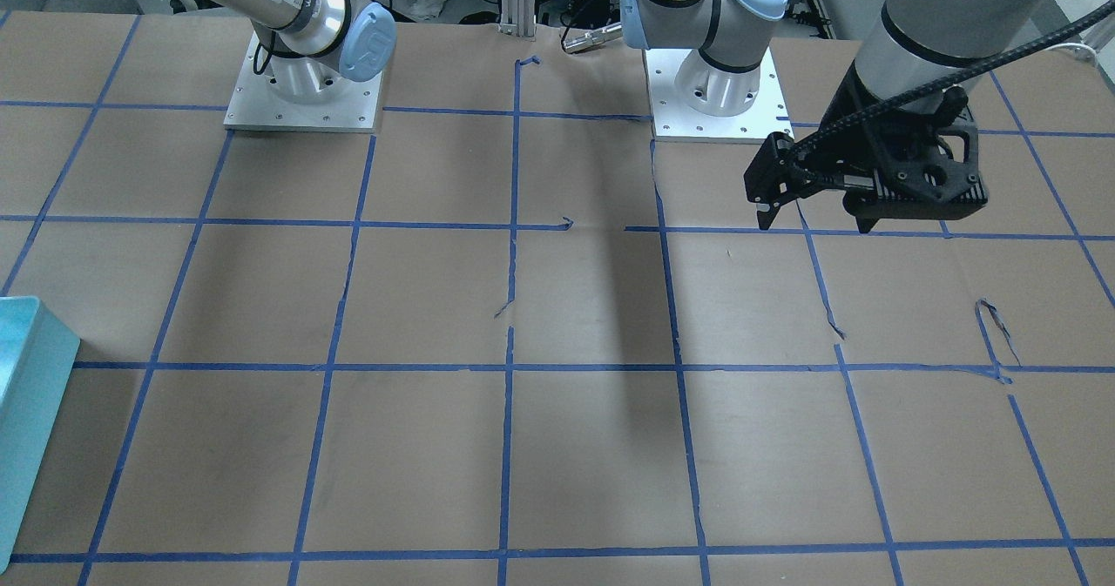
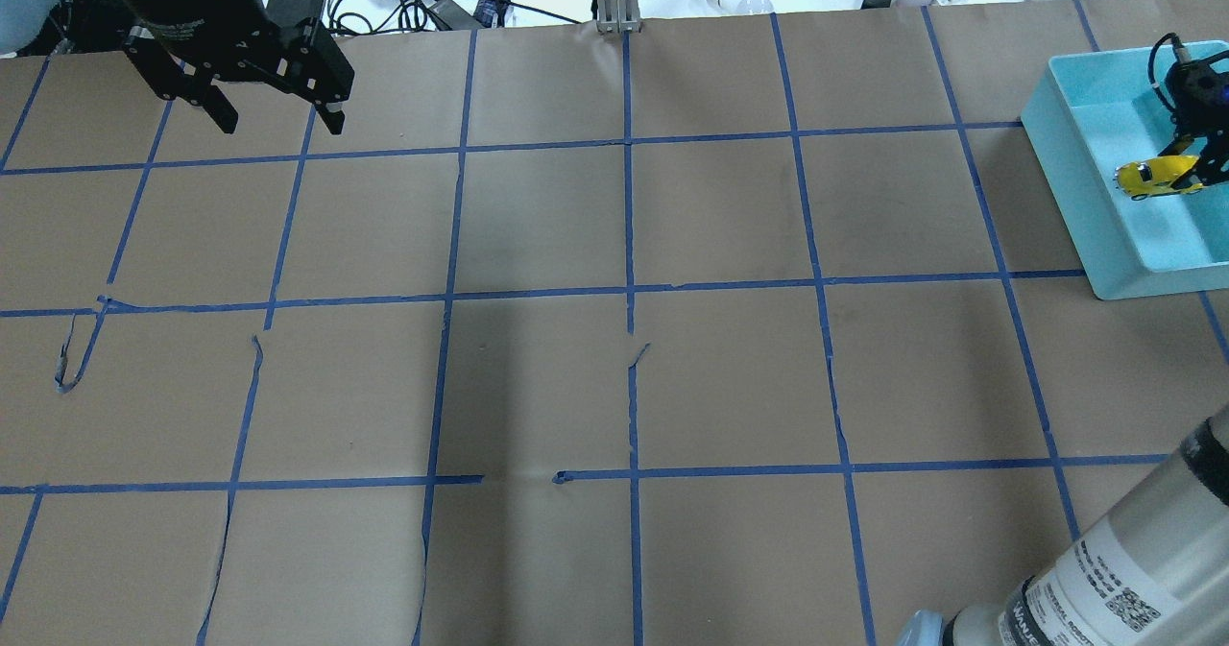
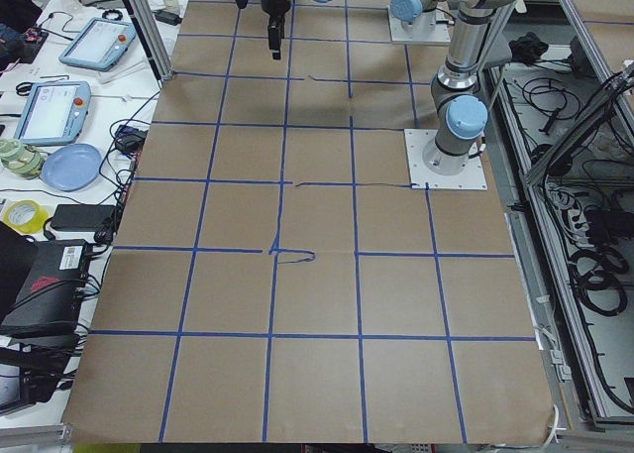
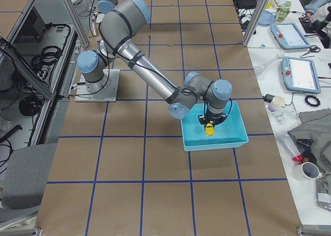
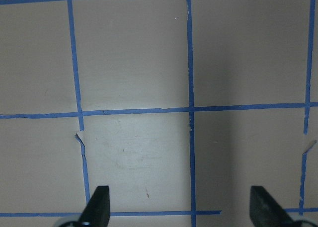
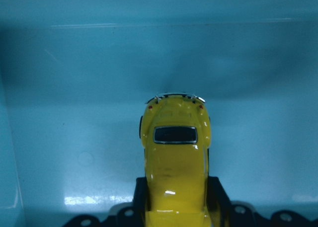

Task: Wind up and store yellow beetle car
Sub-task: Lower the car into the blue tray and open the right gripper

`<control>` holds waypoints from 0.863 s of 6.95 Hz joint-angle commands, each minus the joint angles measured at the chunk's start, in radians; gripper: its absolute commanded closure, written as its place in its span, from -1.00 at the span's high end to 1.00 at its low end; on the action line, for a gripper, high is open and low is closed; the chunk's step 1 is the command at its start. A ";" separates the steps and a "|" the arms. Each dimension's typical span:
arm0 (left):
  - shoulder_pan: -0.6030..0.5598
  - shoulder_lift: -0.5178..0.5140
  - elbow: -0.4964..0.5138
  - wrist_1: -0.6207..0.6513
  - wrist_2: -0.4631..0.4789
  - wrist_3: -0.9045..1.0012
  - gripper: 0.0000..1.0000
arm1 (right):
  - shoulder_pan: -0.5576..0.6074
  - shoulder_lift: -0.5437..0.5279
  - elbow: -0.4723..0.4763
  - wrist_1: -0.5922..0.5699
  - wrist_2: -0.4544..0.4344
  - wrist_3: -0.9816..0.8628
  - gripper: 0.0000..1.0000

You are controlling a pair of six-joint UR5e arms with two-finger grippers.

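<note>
Overhead exterior view showed the yellow beetle car point(image 2: 1157, 178) at the right edge of the frame, inside a teal bin point(image 2: 1066, 180) that sat on the brown paper-covered table point(image 2: 624, 387) marked with a grid of blue tape. The right gripper point(image 2: 1191, 171) reached down into the bin and met the car at one end. In the right wrist-mounted view the car point(image 6: 175, 162) filled the lower centre, its roof and small dark window facing the camera, and a black finger point(image 6: 140, 197) pressed against each flank. So the right gripper point(image 6: 176, 207) was pinching the toy by its sides, over the bin's pale teal floor point(image 6: 74, 113). Whether the wheels touched that floor could not be told. The exterior right view placed the car point(image 4: 209, 128) near the middle of the bin point(image 4: 192, 143), just right of the frame's centre, under the bent arm's wrist.

The left gripper point(image 2: 280, 123) hung at the upper left of the overhead frame, above bare paper, its two fingers spread wide with nothing between them. The left wrist-mounted view agreed: both fingertips point(image 5: 99, 204) showed at the bottom edge, far apart, over tape lines only. In the front-facing view this gripper point(image 1: 814, 220) appeared at upper right, and a corner of the bin point(image 1: 26, 394) showed at lower left.
</note>
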 commanded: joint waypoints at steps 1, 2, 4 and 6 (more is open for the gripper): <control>0.001 0.000 0.001 0.000 -0.001 0.000 1.00 | -0.001 0.013 0.008 -0.006 -0.001 -0.033 -1.00; -0.001 0.005 0.003 0.000 -0.001 0.010 1.00 | -0.001 0.007 0.022 -0.003 -0.003 -0.029 -0.06; -0.001 0.009 0.000 0.000 0.001 0.010 1.00 | -0.002 -0.052 0.031 0.044 -0.004 0.026 0.96; 0.001 0.011 0.000 0.002 0.001 0.012 1.00 | 0.060 -0.256 0.138 0.134 -0.001 0.296 1.00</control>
